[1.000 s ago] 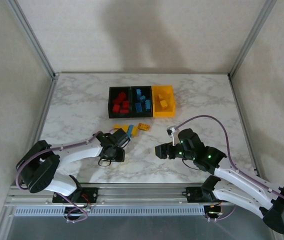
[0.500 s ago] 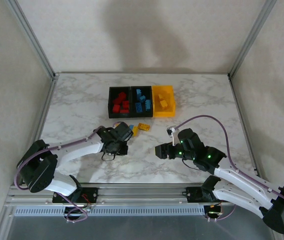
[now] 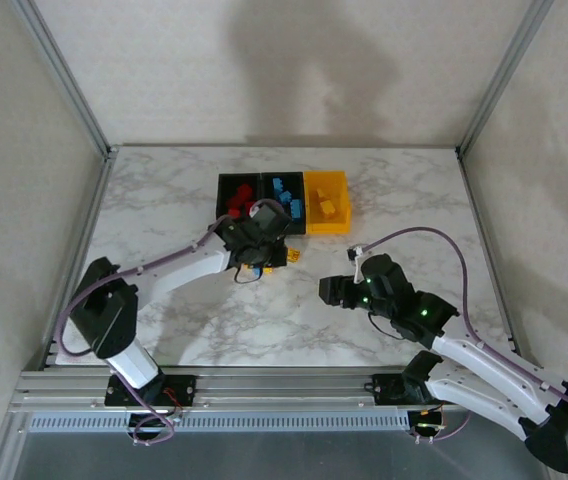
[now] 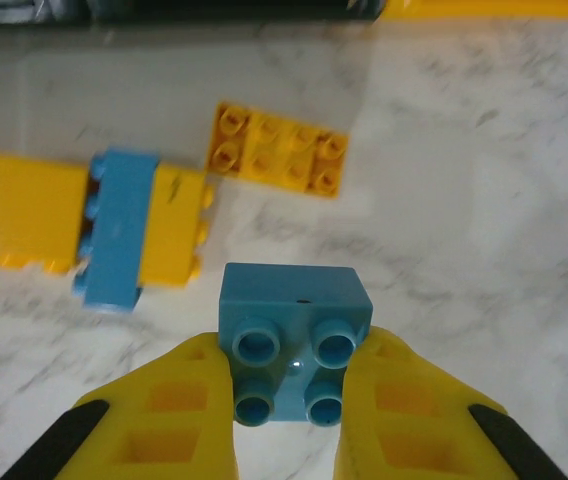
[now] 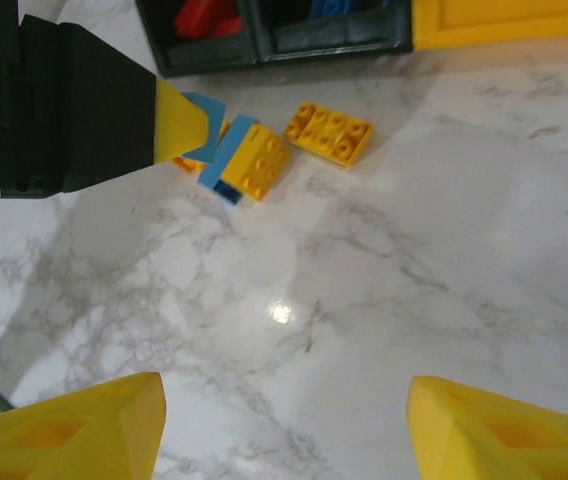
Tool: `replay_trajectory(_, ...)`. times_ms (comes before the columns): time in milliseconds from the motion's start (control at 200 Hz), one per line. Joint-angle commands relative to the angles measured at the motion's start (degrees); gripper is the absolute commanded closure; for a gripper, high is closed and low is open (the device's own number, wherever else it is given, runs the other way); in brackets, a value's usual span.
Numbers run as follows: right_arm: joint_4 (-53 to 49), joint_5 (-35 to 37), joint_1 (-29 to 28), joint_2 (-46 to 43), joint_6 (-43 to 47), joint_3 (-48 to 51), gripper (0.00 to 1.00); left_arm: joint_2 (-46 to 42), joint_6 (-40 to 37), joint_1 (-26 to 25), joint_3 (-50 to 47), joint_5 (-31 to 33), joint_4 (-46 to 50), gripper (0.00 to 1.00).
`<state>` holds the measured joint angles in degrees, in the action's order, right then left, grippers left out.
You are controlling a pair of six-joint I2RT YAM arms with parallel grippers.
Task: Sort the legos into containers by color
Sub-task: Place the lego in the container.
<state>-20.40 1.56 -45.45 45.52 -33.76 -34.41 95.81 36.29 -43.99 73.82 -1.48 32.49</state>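
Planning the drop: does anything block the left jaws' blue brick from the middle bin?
Nothing visible. Left gripper holds the blue brick; loose bricks merely lie low on the table before the middle bin.

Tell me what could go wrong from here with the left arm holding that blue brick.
The left gripper pinches the blue brick only near its tips, so it might twist or slip out. It hangs near the divide between the red-filled bin and the blue-filled bin; an early release could land it in the wrong one. A drop might knock the loose yellow brick below.
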Motion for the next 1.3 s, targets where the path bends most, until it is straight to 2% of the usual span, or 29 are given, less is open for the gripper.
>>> replay_trajectory(0,-1.7,3.1,2.1,-0.5,-1.3,-2.7,0.35,3.3,-2.7,1.4,5.7,1.6,0.8,0.88)
replay_trajectory(255,-1.2,2.0,5.3,-0.8,-2.0,-1.8,0.35,10.5,-4.7,5.5,18.5,2.7,2.5,0.88)
replay_trajectory(431,-0.6,1.8,5.4,-0.1,-2.9,-1.6,0.35,16.8,-6.1,7.0,27.0,4.2,4.5,0.88)
replay_trajectory(836,-2.3,2.5,5.4,-2.2,-5.4,-0.6,0.35,38.4,-7.8,9.8,51.8,9.5,13.0,0.87)
replay_trajectory(976,-3.4,2.9,5.4,-3.0,-5.9,-0.5,0.35,41.9,-7.6,10.4,56.2,9.9,14.0,0.85)
replay_trajectory(1121,-4.2,3.5,5.4,-3.8,-6.0,-0.5,0.35,43.0,-7.1,10.8,56.5,10.1,14.1,0.79)
replay_trajectory(1297,-3.9,3.5,5.4,-3.5,-6.0,-0.4,0.35,42.5,-6.9,10.9,56.4,9.7,14.6,0.57)
